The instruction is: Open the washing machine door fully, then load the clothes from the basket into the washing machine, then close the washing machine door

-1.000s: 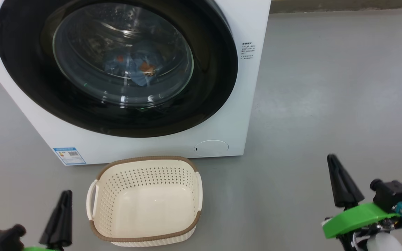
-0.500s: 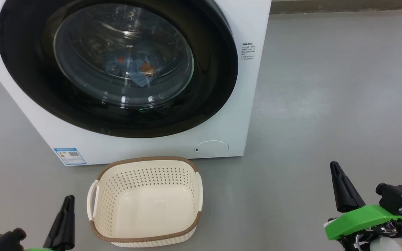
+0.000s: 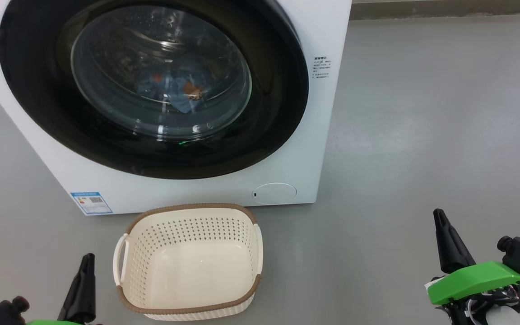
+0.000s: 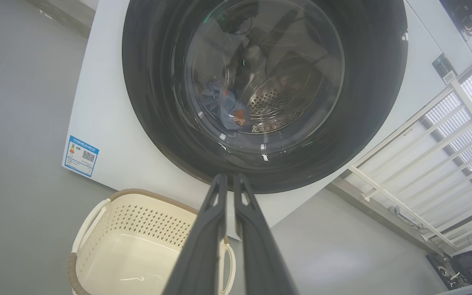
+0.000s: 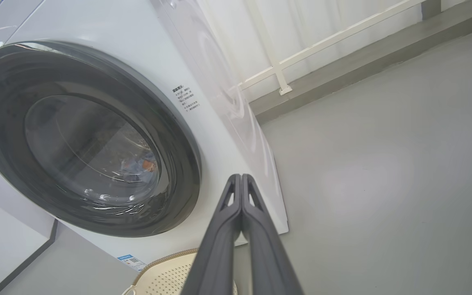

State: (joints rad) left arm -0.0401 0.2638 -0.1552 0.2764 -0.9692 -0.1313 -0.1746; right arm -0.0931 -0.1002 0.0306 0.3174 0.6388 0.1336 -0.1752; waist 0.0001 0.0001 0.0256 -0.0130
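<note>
The white washing machine (image 3: 318,149) stands ahead with its round black door (image 3: 282,122) closed flat against its front. Through the glass window the light-blue clothes (image 3: 174,90) with orange-brown print lie inside the drum, also the clothes (image 4: 225,108) in the left wrist view. The cream basket (image 3: 188,311) sits on the floor before the machine with nothing in it. My left gripper (image 3: 87,258) hangs low, left of the basket, fingers together and holding nothing. My right gripper (image 3: 438,214) is at the lower right over bare floor, shut and holding nothing. The door (image 5: 178,164) is in the right wrist view.
Grey floor (image 3: 422,113) stretches to the right of the machine. A white railing (image 4: 424,164) runs along the wall beside the washer. A small round filter cover (image 3: 273,191) sits low on the machine's front, and a blue label (image 3: 90,202) is at its lower left corner.
Both grippers have sunk slightly lower in the head view, and the right one has drifted slightly to the right. Door, clothes and basket are as before.
</note>
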